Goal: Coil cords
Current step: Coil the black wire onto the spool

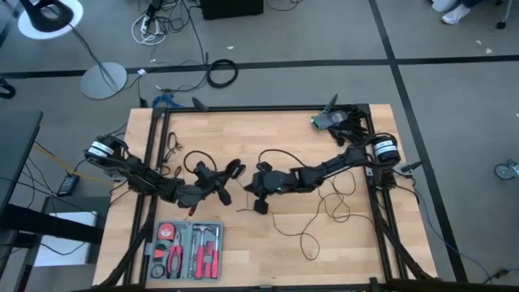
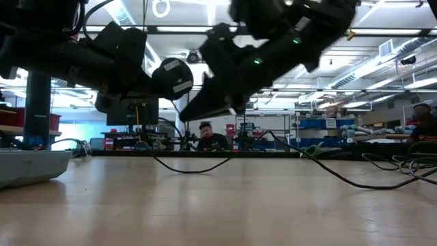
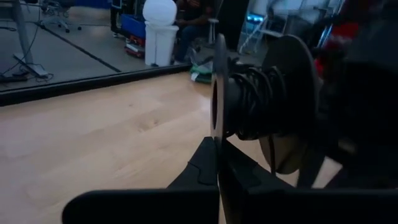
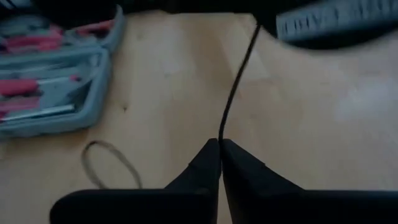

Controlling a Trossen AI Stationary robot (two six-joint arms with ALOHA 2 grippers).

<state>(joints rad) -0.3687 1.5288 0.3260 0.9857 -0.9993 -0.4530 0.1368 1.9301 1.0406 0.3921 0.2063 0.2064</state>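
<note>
A black spool (image 3: 273, 106) with black cord wound on its hub (image 3: 255, 99) hangs above the middle of the table, and my left gripper (image 3: 217, 142) is shut on it. In the high view that gripper (image 1: 220, 180) faces my right gripper (image 1: 250, 190). My right gripper (image 4: 219, 144) is shut on the thin black cord (image 4: 239, 74) just to the right of the spool. The remaining cord lies in loose loops (image 1: 324, 209) on the right half of the table. My left gripper pinches the spool's thin near flange (image 3: 217, 118) at its rim between its two fingertips. The fingers come nearly level from the table's left. The spool is lifted clear of the table, its axle about level. My right gripper pinches a single strand of the cord (image 4: 221, 134) at its fingertips, coming from the table's right and slanting down. From the fingertips the strand runs on toward the spool, lifted off the wood and fairly straight.
A grey case of red-handled tools (image 1: 186, 247) lies open at the near left of the table. A thin band loop (image 4: 112, 163) lies on the wood near it. A black frame (image 1: 268, 108) borders the table. A person (image 2: 208, 137) sits in the room beyond.
</note>
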